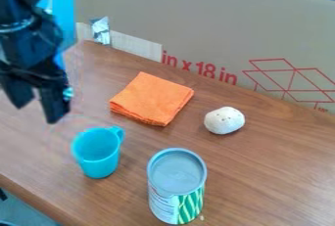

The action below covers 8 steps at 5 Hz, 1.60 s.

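The black gripper [38, 108] hangs over the left side of the table, its two fingers spread with nothing between them. Below and to the right of it, a turquoise cup [97, 152] stands upright with its handle toward the back right. A folded orange cloth [152, 98] lies flat behind the cup. To the right of the cloth sits a white, roundish object [224, 120] with small dark dots. At the front, a can [177, 186] with a grey lid and a green and white label stands upright.
A large cardboard panel [216, 29] with red print runs along the back of the wooden table [275, 171]. A shiny taped piece [101, 30] is on the panel at the back left. The table's front edge slants across the lower left.
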Each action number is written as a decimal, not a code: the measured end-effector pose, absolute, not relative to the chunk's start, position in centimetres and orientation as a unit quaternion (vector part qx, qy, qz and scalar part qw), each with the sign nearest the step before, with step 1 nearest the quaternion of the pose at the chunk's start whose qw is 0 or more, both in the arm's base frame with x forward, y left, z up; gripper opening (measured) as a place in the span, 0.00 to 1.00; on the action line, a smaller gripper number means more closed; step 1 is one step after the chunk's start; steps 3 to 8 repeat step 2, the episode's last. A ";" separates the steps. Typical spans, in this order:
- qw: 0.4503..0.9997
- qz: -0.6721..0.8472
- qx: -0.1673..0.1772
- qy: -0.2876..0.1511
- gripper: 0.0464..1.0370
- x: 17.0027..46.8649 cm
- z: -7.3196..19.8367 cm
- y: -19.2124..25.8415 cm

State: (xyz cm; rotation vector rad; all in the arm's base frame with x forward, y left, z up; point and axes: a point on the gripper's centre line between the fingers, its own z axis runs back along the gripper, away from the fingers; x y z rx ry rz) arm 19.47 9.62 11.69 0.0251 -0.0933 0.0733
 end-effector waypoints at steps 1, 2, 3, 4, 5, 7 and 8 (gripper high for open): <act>0.997 0.074 0.016 -0.028 0.97 19.3 11.2 13.5; 0.997 0.069 0.015 -0.022 0.96 19.8 10.2 15.1; 0.997 0.069 0.015 -0.022 0.96 19.8 10.2 15.1; 0.997 0.069 0.015 -0.022 0.96 19.8 10.2 15.1; 0.997 0.069 0.015 -0.022 0.96 19.8 10.2 15.1; 0.997 0.069 0.015 -0.022 0.96 19.8 10.2 15.1; 0.997 0.069 0.015 -0.022 0.96 19.8 10.2 15.1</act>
